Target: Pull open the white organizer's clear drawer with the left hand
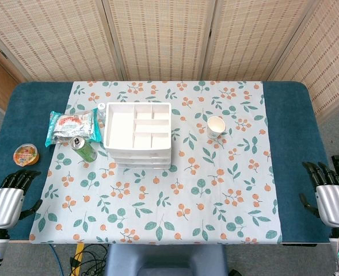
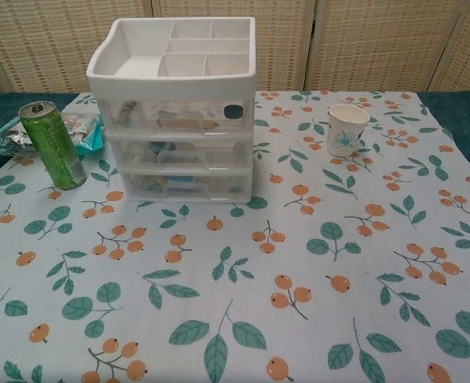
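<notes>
The white organizer (image 1: 137, 135) (image 2: 175, 104) stands left of the table's centre, with an open divided tray on top and three clear drawers (image 2: 180, 152) stacked below, all pushed in. My left hand (image 1: 9, 198) hovers over the table's near left corner, fingers apart, holding nothing, well away from the organizer. At the near right edge my right hand (image 1: 329, 195) is likewise open and empty. Neither hand shows in the chest view.
A green can (image 1: 84, 149) (image 2: 53, 144) stands just left of the organizer, with a snack packet (image 1: 71, 126) behind it and a small jelly cup (image 1: 26, 154) further left. A white paper cup (image 1: 216, 126) (image 2: 347, 129) sits to the organizer's right. A floral cloth (image 1: 204, 195) covers the table.
</notes>
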{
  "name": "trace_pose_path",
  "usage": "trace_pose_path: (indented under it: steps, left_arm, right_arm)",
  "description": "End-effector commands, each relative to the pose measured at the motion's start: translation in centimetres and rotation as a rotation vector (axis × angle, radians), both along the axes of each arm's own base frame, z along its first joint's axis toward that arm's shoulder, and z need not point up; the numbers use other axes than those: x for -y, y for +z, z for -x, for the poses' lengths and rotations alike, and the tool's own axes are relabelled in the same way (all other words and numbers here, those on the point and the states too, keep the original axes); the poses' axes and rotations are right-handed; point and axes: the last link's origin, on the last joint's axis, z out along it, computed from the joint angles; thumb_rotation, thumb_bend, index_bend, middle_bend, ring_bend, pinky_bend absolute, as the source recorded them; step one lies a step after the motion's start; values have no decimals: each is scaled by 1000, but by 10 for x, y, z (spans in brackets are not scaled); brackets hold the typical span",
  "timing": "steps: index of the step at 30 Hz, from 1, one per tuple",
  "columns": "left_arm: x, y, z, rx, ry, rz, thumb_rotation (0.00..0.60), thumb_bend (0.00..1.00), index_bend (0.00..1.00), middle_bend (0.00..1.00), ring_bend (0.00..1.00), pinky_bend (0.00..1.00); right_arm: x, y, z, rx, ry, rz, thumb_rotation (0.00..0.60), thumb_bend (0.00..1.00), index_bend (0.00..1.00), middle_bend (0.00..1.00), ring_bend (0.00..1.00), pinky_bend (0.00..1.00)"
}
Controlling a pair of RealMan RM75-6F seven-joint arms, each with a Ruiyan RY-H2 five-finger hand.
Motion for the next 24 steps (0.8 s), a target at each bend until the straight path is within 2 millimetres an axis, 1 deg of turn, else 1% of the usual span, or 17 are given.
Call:
trace_pose_path:
  steps: [1,8,11,13,14,15,17,19,21,24]
  left_arm:
    - [-1,-1,0,1,-2,1,600,236,206,231,160,193]
    - [-5,0,-5,26,-30,13,600,235,206,231,167,193]
    - [-9,0,-8,48,-53,20,600,236,206,233,207,192]
    - [-14,0,-12,63,-78,29,600,235,209,254,254,203]
    - [-16,-1,-14,70,-89,35,600,236,211,277,291,229]
    - [-18,-2,-16,80,-101,42,600,236,215,306,333,284]
    - [-25,-6,-21,112,-126,60,600,236,225,394,438,473]
    - [-32,-13,-26,153,-139,101,600,250,234,497,555,695]
    - [-38,-20,-32,182,-154,138,600,288,237,564,628,816]
    - [-48,-34,-45,239,-186,217,600,372,242,678,739,959]
  right_arm:
    - [0,1,0,-2,0,2,600,372,75,135,122,163]
    - [1,3,-2,-5,13,8,600,373,76,135,122,163]
    - [2,6,-4,-5,23,19,600,373,75,135,122,163]
    - [3,8,-5,-8,30,24,600,372,75,135,122,163]
    - [3,8,-6,-9,32,25,600,372,75,135,121,163]
    - [3,9,-6,-9,34,26,600,372,75,135,122,163]
    - [4,8,-7,-5,34,25,600,372,75,135,122,163]
    - [5,8,-8,-4,36,19,600,373,75,135,121,163]
    - [6,8,-9,-6,40,16,600,373,75,135,122,163]
    - [8,8,-11,-15,47,10,600,372,75,135,121,163]
